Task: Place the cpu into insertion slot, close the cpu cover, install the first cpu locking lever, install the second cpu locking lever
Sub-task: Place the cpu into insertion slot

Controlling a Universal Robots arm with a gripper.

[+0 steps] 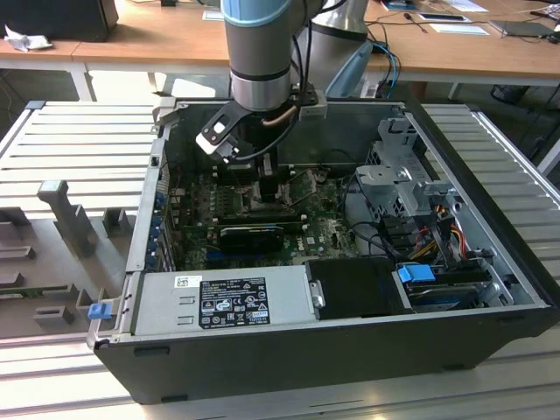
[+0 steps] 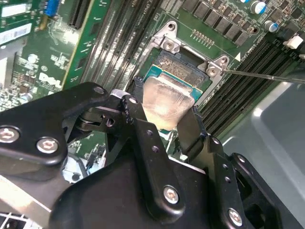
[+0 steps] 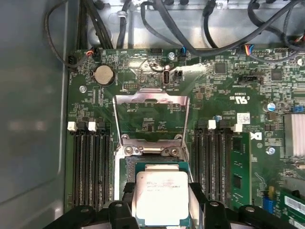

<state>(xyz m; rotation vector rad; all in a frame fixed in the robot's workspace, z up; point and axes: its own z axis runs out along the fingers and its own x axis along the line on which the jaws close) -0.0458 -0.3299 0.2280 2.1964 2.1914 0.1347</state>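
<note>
Inside the open computer case (image 1: 350,359), the cpu cover (image 3: 150,100) stands swung up off the insertion slot (image 2: 183,64). The end effector (image 3: 162,202) clenches the cpu (image 3: 161,191) by two opposite edges right over that slot. We judge it light, rigid, slippery-topped and fragile underneath, so edges only.

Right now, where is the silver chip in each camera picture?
Exterior view: tucked under the tool, mid-case.
First wrist view: chip gripped in the tool, next to the open metal frame.
Second wrist view: chip gripped the same, over the socket.
Shared landmark: the green board.
</note>
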